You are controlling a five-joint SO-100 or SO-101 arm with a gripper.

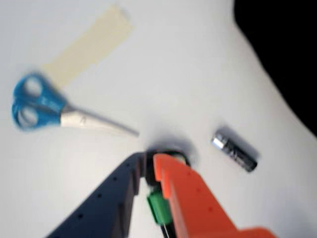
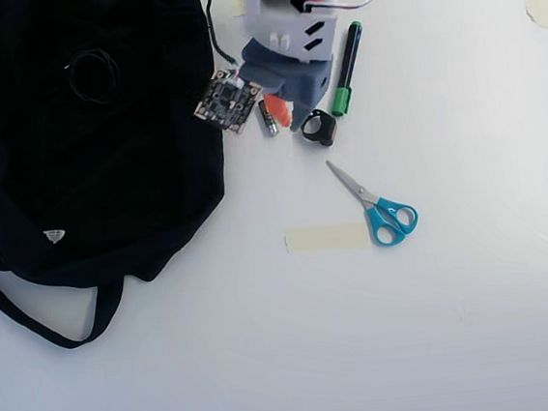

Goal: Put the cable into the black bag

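A thin black cable (image 2: 92,75) lies coiled on top of the black bag (image 2: 78,185) at the left of the overhead view. A corner of the bag shows in the wrist view (image 1: 282,44). My gripper (image 2: 292,118) hangs near the arm's base at top centre, right of the bag and far from the cable. In the wrist view the gripper (image 1: 148,159) has its dark blue and orange jaws close together, with nothing clearly held. A small black ring (image 2: 320,128) lies on the table just beyond the tips, and its rim shows in the wrist view (image 1: 179,154).
Near the gripper lie a battery (image 2: 267,117) and a green marker (image 2: 346,63). Blue-handled scissors (image 2: 379,210) and a strip of masking tape (image 2: 326,237) lie further out. The battery (image 1: 235,151) and scissors (image 1: 49,109) also show in the wrist view.
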